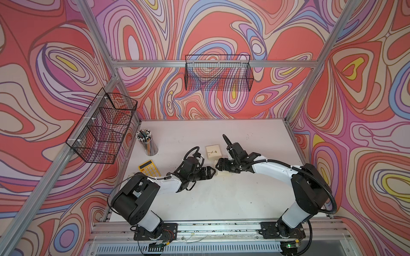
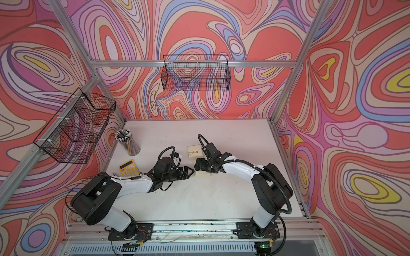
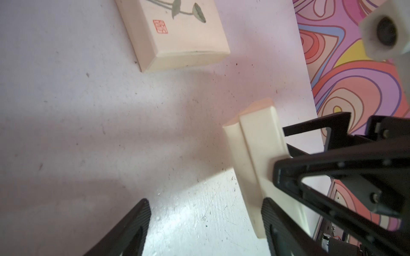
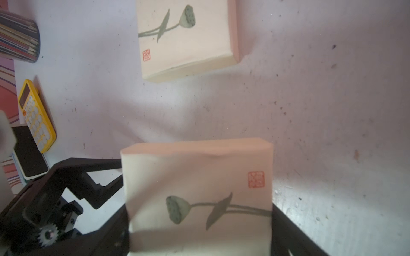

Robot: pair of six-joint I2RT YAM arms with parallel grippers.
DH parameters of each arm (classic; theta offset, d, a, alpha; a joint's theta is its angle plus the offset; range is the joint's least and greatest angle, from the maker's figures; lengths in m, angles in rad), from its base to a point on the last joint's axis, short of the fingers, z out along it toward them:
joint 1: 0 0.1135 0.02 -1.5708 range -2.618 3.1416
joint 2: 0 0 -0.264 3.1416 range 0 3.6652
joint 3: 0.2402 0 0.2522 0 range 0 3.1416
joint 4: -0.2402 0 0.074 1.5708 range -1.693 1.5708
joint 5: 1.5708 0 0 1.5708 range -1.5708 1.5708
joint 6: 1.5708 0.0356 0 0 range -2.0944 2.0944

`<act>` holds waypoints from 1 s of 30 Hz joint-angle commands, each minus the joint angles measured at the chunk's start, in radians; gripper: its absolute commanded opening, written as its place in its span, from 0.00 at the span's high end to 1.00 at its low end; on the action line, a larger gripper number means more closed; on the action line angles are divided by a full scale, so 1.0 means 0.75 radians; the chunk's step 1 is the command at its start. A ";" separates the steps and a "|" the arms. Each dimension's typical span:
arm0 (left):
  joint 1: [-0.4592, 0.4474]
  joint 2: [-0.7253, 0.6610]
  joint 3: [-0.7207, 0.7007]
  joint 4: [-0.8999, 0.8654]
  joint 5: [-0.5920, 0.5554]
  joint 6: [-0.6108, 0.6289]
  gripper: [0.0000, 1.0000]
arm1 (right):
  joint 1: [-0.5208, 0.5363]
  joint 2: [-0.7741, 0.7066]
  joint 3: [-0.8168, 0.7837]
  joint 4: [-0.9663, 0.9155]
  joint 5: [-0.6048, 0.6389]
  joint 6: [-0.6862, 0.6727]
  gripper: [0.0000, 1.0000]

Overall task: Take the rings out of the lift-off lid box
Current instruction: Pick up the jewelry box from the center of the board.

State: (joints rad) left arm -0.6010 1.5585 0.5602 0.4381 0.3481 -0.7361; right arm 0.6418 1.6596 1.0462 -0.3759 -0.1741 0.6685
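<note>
Though scuffed and flecked with dark specks, the pale lilac-white surface (image 1: 221, 199) carries little: a clear cup of coloured pencils (image 1: 147, 141) and a yellow plastic calculator (image 1: 147, 168) on the robot's left, plus two cream boxes near the middle. Walls printed with coral, lilac, blue and yellow swirls (image 1: 199, 33) close it in on three sides behind a silver aluminium frame (image 1: 177, 64). A black wire basket (image 1: 218, 73) hangs from the back rail and a second black wire basket (image 1: 104, 126) from the left rail.

One cream square box with a green lotus pod and a red seal on its lid (image 1: 213, 151) lies flat toward the back, lid on. A matching cream lotus-print box (image 4: 197, 177) sits nearer the robot, also lidded, and the right end effector (image 4: 199, 208) is clamped across its width, one finger on each side. The left end effector (image 3: 204, 206) is spread wide, grasping nothing. In both top views its tips point at the clamped box's left side, just beside it; whether they touch cannot be told. The rings are hidden in every view.
</note>
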 commanded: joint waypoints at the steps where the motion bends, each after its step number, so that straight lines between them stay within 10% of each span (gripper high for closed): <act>1: -0.004 0.044 0.033 0.065 0.039 -0.015 0.19 | 0.013 -0.064 0.013 0.077 -0.073 0.033 0.28; 30: -0.119 0.194 0.172 0.010 -0.022 0.032 0.23 | 0.008 -0.110 -0.018 0.204 -0.257 0.123 0.28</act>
State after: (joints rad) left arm -0.6487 1.6695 0.6529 0.4374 0.3016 -0.7269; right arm 0.6044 1.6375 1.0142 -0.3813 -0.1574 0.7174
